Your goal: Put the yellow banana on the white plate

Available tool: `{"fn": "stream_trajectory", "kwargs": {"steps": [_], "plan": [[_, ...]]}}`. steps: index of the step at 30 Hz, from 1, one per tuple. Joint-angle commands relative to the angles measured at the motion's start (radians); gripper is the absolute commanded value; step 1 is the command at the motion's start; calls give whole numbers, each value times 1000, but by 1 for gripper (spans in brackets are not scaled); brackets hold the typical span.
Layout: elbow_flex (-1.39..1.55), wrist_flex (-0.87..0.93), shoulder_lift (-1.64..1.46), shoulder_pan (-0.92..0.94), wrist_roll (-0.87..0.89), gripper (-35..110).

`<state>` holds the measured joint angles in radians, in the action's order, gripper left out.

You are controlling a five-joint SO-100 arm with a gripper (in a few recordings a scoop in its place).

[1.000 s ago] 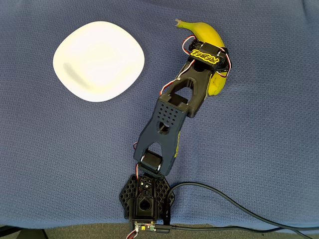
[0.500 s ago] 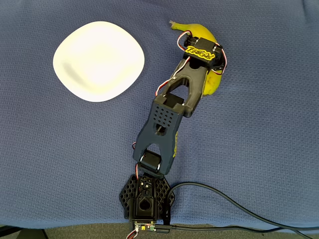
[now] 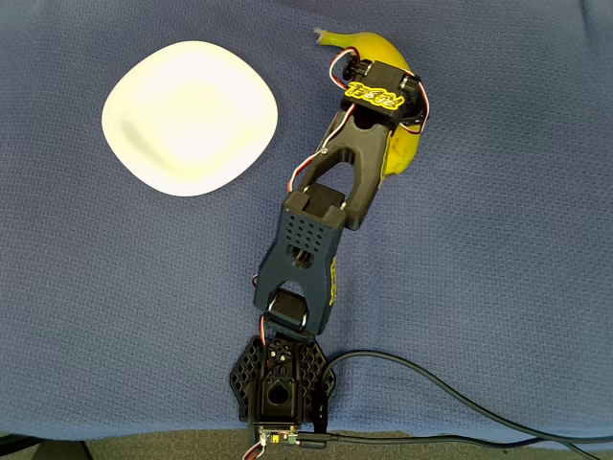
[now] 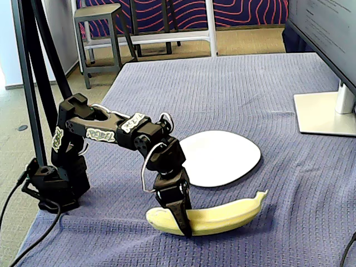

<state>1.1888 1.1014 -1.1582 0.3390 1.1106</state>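
The yellow banana (image 3: 399,153) lies lengthwise under the arm's wrist at the upper right of the blue cloth, its stem (image 3: 329,38) pointing toward the top. In the fixed view the banana (image 4: 222,214) sits low over the cloth, with my gripper (image 4: 181,221) shut across its blunt left end, one dark finger running down its front. The wrist housing hides the fingertips in the overhead view. The white plate (image 3: 190,117) lies to the left of the banana in the overhead view, a hand's width away. From the fixed view the plate (image 4: 219,157) is just behind the banana.
The arm's base (image 3: 280,383) stands at the cloth's near edge, with a black cable (image 3: 460,402) trailing right. A monitor's foot (image 4: 325,114) rests at the right of the table. A black pole (image 4: 33,83) rises beside the base. Open cloth surrounds the plate.
The gripper, shut on the banana, has carried it up and to the left in the overhead view, closer to the plate's side. The plate has not moved.
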Motion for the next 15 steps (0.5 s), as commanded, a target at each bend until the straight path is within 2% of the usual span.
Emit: {"fn": "stream_trajectory", "kwargs": {"steps": [1, 15], "plan": [[-95, 17, -172, -23, 8, 0], [-120, 28, -201, -29, -6, 0]]}}
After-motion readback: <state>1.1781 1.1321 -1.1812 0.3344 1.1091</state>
